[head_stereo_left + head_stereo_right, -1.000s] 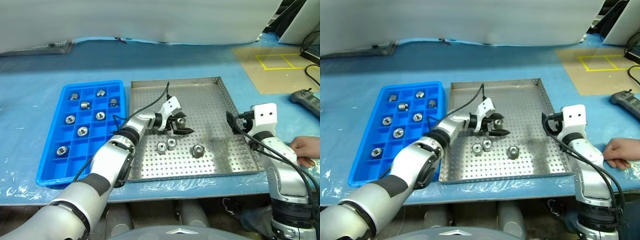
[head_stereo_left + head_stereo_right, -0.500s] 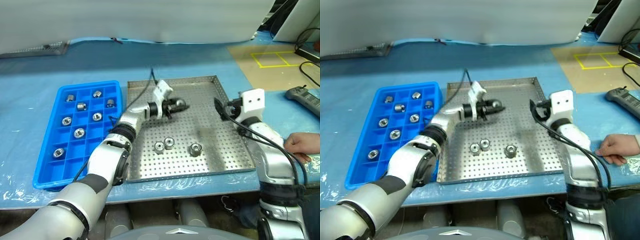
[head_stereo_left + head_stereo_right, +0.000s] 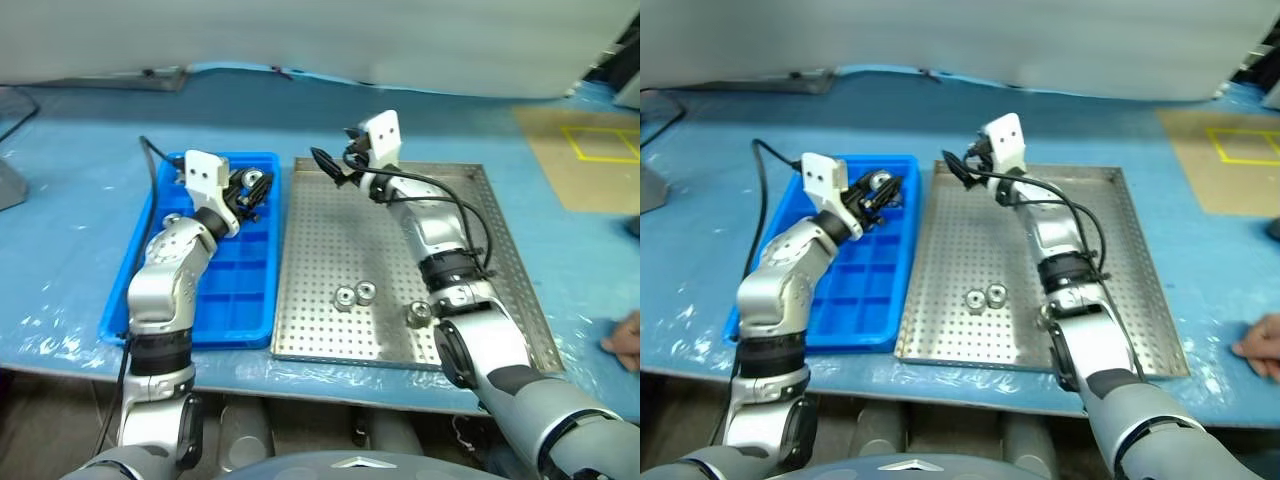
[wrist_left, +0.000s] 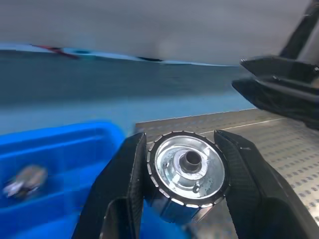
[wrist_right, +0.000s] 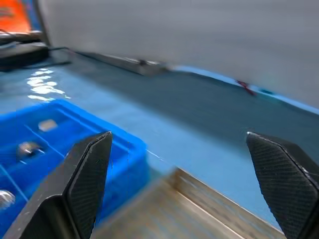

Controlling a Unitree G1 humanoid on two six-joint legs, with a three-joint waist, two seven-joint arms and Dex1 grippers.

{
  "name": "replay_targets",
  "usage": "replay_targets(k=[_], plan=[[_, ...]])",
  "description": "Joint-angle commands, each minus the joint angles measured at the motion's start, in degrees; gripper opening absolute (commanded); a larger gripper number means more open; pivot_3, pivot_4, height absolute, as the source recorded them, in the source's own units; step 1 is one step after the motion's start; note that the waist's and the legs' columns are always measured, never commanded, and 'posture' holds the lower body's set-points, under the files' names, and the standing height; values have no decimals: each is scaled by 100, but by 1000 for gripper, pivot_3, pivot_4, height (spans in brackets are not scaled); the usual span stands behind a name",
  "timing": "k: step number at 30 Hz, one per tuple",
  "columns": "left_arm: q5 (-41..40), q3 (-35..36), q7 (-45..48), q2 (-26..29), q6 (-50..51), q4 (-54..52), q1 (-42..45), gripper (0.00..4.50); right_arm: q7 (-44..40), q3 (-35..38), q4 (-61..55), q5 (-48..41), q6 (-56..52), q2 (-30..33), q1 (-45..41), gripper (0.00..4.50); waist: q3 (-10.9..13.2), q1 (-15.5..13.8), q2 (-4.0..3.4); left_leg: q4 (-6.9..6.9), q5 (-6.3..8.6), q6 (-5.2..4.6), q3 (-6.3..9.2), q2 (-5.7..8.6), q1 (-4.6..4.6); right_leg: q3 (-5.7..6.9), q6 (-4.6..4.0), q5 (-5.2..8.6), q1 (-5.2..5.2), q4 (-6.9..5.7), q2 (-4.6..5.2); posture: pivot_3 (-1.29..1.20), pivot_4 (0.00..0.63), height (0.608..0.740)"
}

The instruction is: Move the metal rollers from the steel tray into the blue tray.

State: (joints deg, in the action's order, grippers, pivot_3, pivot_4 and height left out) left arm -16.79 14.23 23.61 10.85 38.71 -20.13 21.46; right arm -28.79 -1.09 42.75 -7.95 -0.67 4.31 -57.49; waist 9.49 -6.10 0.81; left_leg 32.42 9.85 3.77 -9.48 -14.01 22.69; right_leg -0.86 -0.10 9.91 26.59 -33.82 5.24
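Left gripper (image 4: pixel 182 172): jaws clamped on one of the metal rollers (image 4: pixel 188 175), a finger on either side of its ribbed rim, centre hole facing the wrist camera. In the head views this gripper (image 3: pixel 883 191) holds the roller above the far end of the blue tray (image 3: pixel 862 300), over the compartments nearest the steel tray (image 3: pixel 1110 290).

Right gripper (image 5: pixel 184 164): jaws wide apart, nothing between them. From its wrist camera the far left corner of the steel tray lies below the fingers (image 5: pixel 82 184), with the blue tray beyond and to one side; a few rollers sit blurred in its compartments. In the head views this gripper (image 3: pixel 335 168) hangs over the far left corner of the steel tray, just beside the left gripper's held roller, the two grippers near each other but apart.

Still on the perforated floor, well apart from both sets of jaws: two rollers touching side by side (image 3: pixel 355 295), and a third (image 3: pixel 418 314) partly hidden beside the right forearm.

Both trays sit next to each other on the blue-covered desk (image 3: pixel 60 220). A person's hand (image 3: pixel 1262 345) rests at the desk's right edge.
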Motion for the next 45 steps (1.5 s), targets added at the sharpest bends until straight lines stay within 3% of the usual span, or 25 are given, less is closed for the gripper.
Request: replay_targets(k=[1, 11, 19, 22, 28, 34, 38, 41, 45], plan=[[-339, 353, -338, 204, 643, -1178, -519, 1837, -2, 42, 708, 50, 735, -312, -498, 4500, 4, -119, -6, 0, 0, 0, 7, 1, 5, 7, -4, 2, -1, 1, 1, 404, 150, 740], [-1213, 1170, -865, 317, 1787, -3127, -2374, 1837, -211, 100, 985, -102, 1048, -997, -362, 4500, 8, -363, -13, 6, -23, 44, 109, -11, 62, 98, -15, 11, -1, -10, -3, 489, 150, 740], [-1320, 951, -922, 613, 1786, -3360, -3262, 1837, -2361, -158, -821, -1072, -327, -947, 404, 4500, 11, -461, -17, 1, -33, 59, 114, -25, 43, 99, -12, 13, -2, -42, -11, 490, 150, 740], [-1340, 924, -1042, 631, 1787, -3325, -3295, 1837, -2549, -376, -1403, -1093, -762, -885, 689, 4500, 10, -498, -17, 2, -36, 64, 115, -27, 40, 97, -11, 14, -2, -47, -14, 484, 150, 740], [-1134, 710, -1262, 901, 1898, -3002, -3217, 1837, -2364, -533, -1716, -939, -911, -807, 910, 4500, 11, -510, -17, 2, -45, 79, 115, -36, 32, 92, -11, 16, 7, -70, -15, 465, 150, 740], [-1406, 711, -1384, 837, 1959, -2751, -2636, 3866, -2144, -456, -1621, -862, -814, -646, 875, 4500, 11, -554, -18, 5, -51, 90, 114, -37, 29, 91, -10, 17, 11, -87, -15, 428, 150, 740], [-2012, 808, -695, 1172, 1845, -2064, -1654, 3866, -2140, -342, -1861, -940, -939, -359, 903, 4500, 10, -563, -18, 7, -60, 101, 114, -38, 30, 92, -11, 16, 12, -98, -16, 357, 150, 740], [-2449, 103, 985, 2056, 1661, -1569, -1006, 3866, -2233, -350, -2443, -952, -1365, 138, 1159, 4500, 10, -549, -17, 24, -65, 101, 113, -37, 31, 91, -13, 14, 11, -109, -19, 215, 150, 740], [-2330, -415, 1898, 2329, 1049, -361, 29, 3866, -2399, -214, -3711, -1395, -2406, 912, 1735, 4500, 7, -425, -22, 31, -82, 116, 110, -11, 31, 76, -11, 14, 0, -105, -9, 103, 150, 740]])
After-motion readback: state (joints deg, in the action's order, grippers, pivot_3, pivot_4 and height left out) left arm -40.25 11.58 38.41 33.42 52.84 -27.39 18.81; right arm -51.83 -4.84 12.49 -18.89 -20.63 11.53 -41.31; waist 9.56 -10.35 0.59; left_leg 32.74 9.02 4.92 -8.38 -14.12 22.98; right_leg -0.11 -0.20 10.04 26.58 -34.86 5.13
